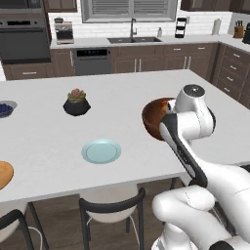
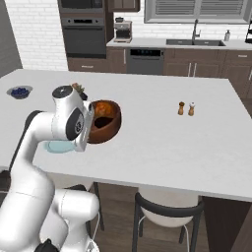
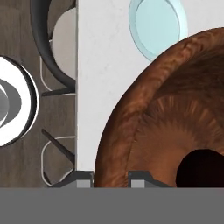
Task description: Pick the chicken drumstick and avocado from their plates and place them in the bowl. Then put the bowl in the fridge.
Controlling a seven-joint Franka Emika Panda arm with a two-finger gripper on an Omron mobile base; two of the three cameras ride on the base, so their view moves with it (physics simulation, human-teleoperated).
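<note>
My gripper (image 3: 111, 177) is clamped on the near rim of the deep reddish-brown wooden bowl (image 3: 175, 113), one fingertip (image 3: 85, 178) outside the wall and one inside. The bowl sits tilted over the white tabletop (image 1: 146, 88), a dark shadow (image 3: 199, 168) in its bottom. The pale blue-green glossy plate (image 1: 101, 151) lies nearby.

The white arm (image 1: 195, 146) bends forward and downward, its end effector (image 3: 111, 177) clamped shut.

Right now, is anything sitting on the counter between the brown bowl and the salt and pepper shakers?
Nothing: in the right base view, bare white counter runs from the bowl to the shakers.
</note>
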